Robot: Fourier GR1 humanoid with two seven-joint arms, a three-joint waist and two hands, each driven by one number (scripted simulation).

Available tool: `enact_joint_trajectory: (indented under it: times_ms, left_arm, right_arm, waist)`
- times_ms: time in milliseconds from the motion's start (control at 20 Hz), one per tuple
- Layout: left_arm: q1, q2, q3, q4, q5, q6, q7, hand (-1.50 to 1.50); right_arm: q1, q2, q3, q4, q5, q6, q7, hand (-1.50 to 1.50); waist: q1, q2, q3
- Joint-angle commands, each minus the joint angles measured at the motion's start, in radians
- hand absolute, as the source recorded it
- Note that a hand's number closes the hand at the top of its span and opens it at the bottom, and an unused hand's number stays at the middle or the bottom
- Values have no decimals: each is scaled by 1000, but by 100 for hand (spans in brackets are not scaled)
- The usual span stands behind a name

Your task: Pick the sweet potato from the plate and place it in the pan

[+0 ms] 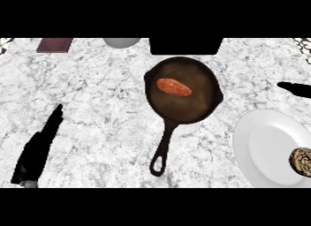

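Lying inside the dark pan (184, 90), toward its upper left, clear of the rim: the sweet potato (174, 87). Pan handle pointing down toward the lower edge of the marble tabletop (99, 128). White plate (269, 148) at right, well apart from the pan, carrying a round swirled pastry (306, 161) at its right edge. Left robot hand (39, 145) at lower left, fingers straight, holding nothing. Right robot hand (301, 89) at the right edge, fingers likewise straight, touching nothing.

- Even, bright light falls across the marble counter (99, 110), with no strong shadows.
- The white plate (266, 145) looks flat, without glare.
- The dark pan (184, 90) shows a faint sheen inside.
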Motion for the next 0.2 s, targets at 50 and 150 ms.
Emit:
enact_joint_trajectory:
  times_ms: [50, 150]
  left_arm:
    - [-13, -16, -21, -37, -25, -11, 51, 0]
    - [21, -17, -11, -26, -45, 0, -2, 0]
  right_arm:
    - [78, -77, -37, 14, -40, 124, -76, -150]
    - [85, -99, -35, 17, -41, 151, -52, -150]
  waist:
    - [7, 3, 1]
    - [8, 2, 0]
